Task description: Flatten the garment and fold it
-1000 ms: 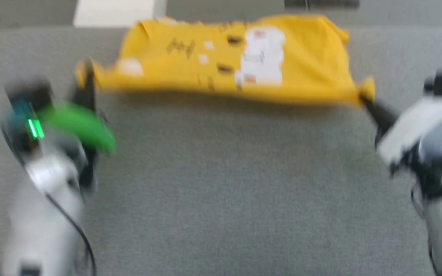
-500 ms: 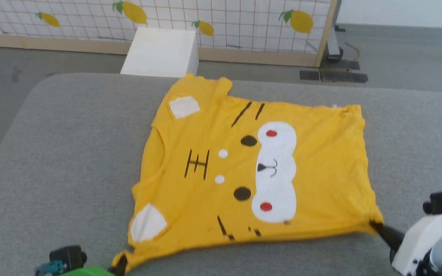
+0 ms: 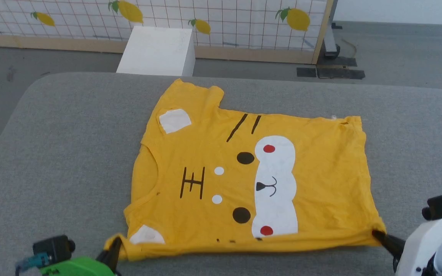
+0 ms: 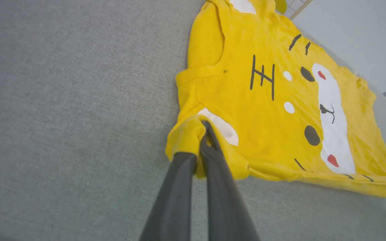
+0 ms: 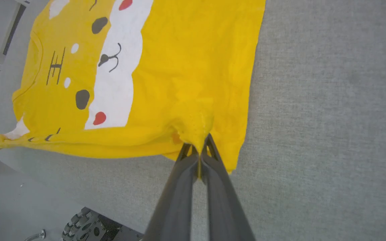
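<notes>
The garment (image 3: 313, 172) is lying print-up on the grey cloth-covered counter (image 3: 52, 153), spread almost flat, with its neckline pointing to the robot's left and its hem to the right. The far sleeve is resting open at the far left corner, and the body is showing only faint ripples. The near edge is looking less tidy: it is rolling slightly under itself along its length, and the near sleeve is bunching into a small wad.

That wad is where the left fingers (image 4: 176, 187) are working. They are pressed together on the yellow cloth of the near sleeve, pinching it just above the counter. The right fingers (image 5: 179, 187) are likewise pressed together, pinching the near hem corner, where the fabric is gathering into a short peak. The two grips are sitting at opposite ends of the same edge, well apart. That placement is probably stretching the edge between them, so the shirt is settling flat rather than slumping.

This seems to be the close of the flattening step, with no fold made yet. Letting go may leave the sleeve crumpled and the edge curled, so both are likely needing a smoothing touch first.

Beyond the counter, a white box (image 3: 155, 51) is standing on the floor before a lemon-printed grid panel (image 3: 244, 23).
</notes>
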